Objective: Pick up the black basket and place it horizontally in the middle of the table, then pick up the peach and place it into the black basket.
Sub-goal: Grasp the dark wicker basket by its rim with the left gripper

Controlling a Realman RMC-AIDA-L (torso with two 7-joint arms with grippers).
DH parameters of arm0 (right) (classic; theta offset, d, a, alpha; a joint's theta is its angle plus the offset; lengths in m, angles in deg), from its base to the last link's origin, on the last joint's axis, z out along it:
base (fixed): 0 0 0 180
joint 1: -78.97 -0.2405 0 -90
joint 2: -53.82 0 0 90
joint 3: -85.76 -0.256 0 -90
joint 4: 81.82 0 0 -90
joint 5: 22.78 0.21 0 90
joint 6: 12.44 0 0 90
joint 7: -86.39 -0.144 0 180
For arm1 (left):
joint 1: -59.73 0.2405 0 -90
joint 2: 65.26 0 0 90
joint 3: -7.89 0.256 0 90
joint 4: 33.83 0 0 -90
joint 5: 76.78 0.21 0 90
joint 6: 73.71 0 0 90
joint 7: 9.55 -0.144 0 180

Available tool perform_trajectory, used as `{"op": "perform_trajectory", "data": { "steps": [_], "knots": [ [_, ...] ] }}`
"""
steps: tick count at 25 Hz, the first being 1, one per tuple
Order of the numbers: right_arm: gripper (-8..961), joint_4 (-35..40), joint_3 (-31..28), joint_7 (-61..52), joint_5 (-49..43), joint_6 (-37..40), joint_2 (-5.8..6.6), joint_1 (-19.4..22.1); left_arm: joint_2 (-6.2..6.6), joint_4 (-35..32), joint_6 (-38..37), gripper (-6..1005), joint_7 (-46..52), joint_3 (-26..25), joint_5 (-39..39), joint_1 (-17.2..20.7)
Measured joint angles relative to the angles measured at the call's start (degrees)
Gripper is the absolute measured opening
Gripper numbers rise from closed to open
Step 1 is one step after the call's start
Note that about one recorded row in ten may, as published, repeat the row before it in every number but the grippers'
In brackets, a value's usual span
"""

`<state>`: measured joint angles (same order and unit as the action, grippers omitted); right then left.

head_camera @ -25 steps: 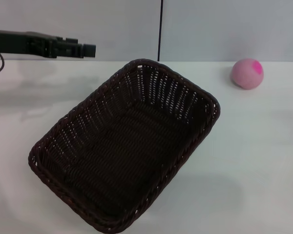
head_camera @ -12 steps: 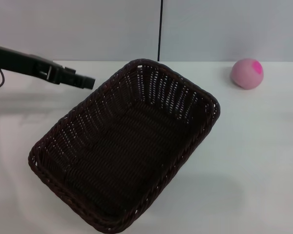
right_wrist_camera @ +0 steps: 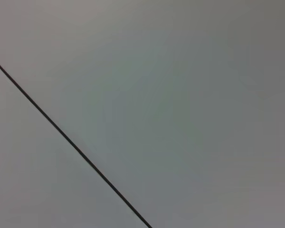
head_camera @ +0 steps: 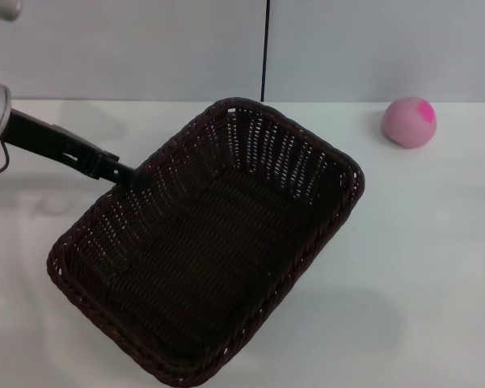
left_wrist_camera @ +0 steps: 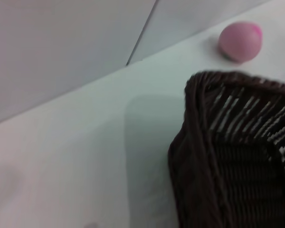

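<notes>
One arm is at work: the left gripper (head_camera: 136,175), on a thin black arm reaching in from the basket's left, has its tip at the braided rim of the large dark brown-black woven wicker basket (head_camera: 214,242) — partway along the left long side. Whether its fingers are spread or pressed together I cannot tell; the tip blends into the dark weave. The right gripper is out of sight, its wrist camera facing only a grey wall.

Nearest the robot is the basket's low near corner. It lies askew on the plain white tabletop (head_camera: 420,267), the long axis running from that near-left corner up to the far-right one, so it is not yet set horizontally. It stands empty.

For a good grasp, I judge the fingers should straddle the rim, one inside the sloping wall and one outside, seated well down before closing. Open weave gives little to pinch, so a shallow bite could slip. A grip this far from the basket's middle will likely let the far end sag or swing, so lift only a little and turn slowly.

Beyond the basket's far-right corner, well apart from it near the back edge, sits the small pale pink round peach (head_camera: 409,122) with its magenta patch — keep the swinging corner clear of it.
</notes>
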<state>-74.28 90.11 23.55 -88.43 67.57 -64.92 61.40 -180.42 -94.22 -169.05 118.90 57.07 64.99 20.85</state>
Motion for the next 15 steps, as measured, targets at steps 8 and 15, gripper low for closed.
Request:
{"op": "perform_trajectory", "data": {
  "steps": [8,15],
  "knots": [
    [566,-0.07,0.04,0.0,0.0,-0.57,0.0,-0.2,-0.9,0.11,0.05,747,0.1,0.62,2.59,-0.25],
    [567,-0.07,0.04,0.0,0.0,-1.56,-0.06,-0.37,-1.12,0.09,0.12,735,0.69,2.29,2.96,-0.24]
  ]
}}
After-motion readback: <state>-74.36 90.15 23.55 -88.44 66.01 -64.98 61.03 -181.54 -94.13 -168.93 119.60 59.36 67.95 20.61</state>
